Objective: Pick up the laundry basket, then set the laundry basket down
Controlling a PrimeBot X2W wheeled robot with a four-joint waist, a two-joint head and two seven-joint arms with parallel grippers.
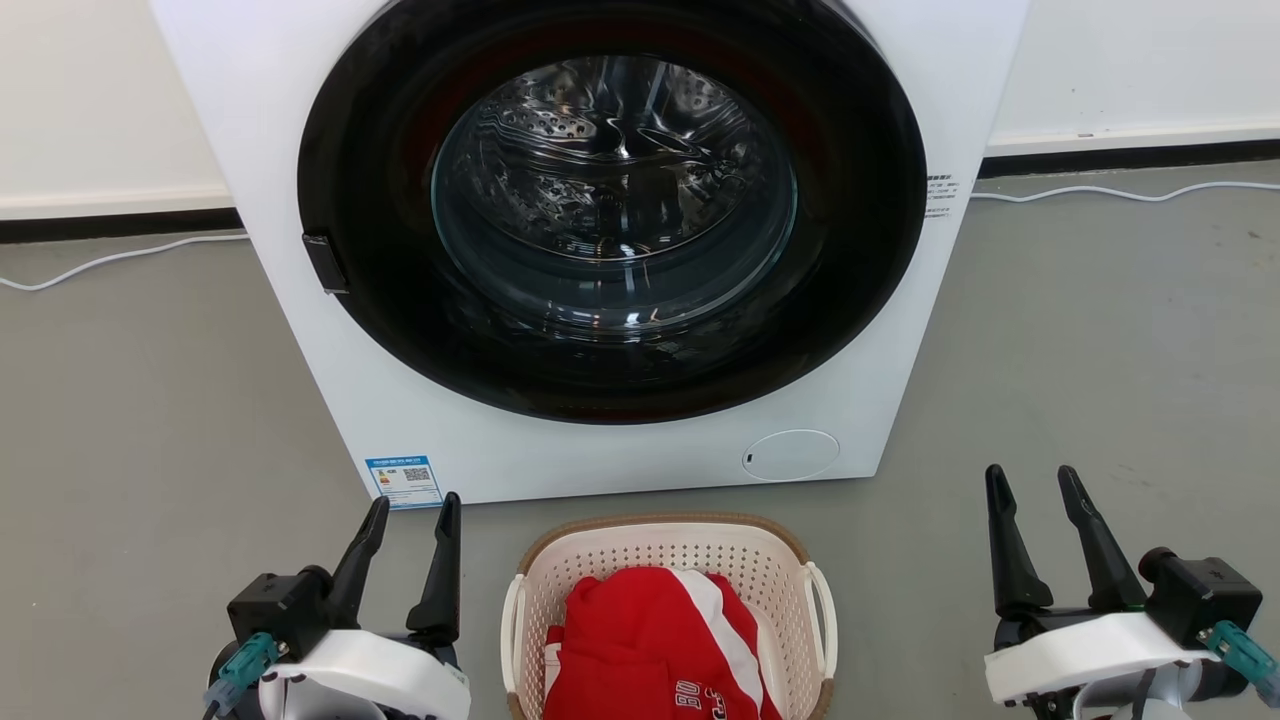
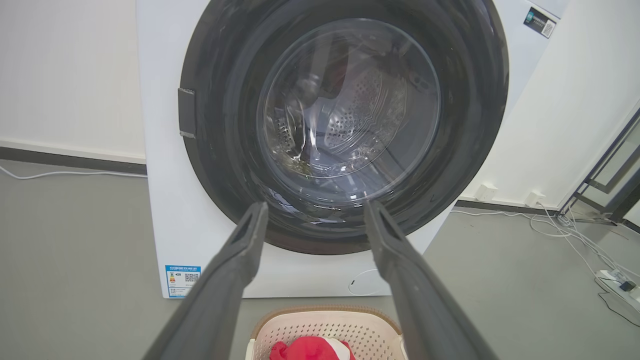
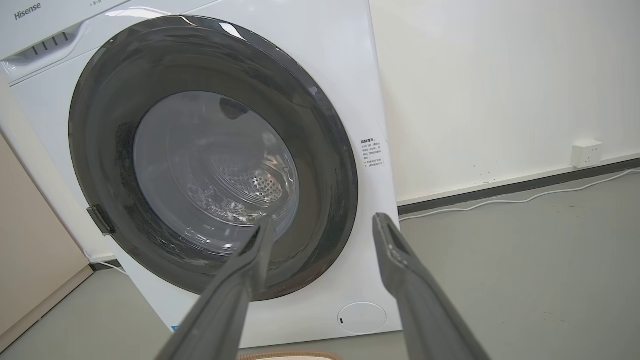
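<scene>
The laundry basket (image 1: 660,548) is sitting on the grey floor (image 1: 150,400), just in front of the white washing machine (image 1: 320,380) and between the two grippers; a red garment with white stripes (image 1: 640,630) is lying inside it and is covering most of its bottom; the two white handles are showing at the basket's sides. The left gripper (image 1: 416,500) is hovering near the basket's left side, not touching it; its jaws are standing wide and are gripping nothing. The right gripper (image 1: 1030,472) is hanging on the other side, well apart from the basket; its jaws are also standing wide, holding nothing. The fingers of both are pointing toward the washing machine; its round dark door is showing the steel drum through the glass. A white cable (image 1: 110,258) is running over the floor by the wall.
</scene>
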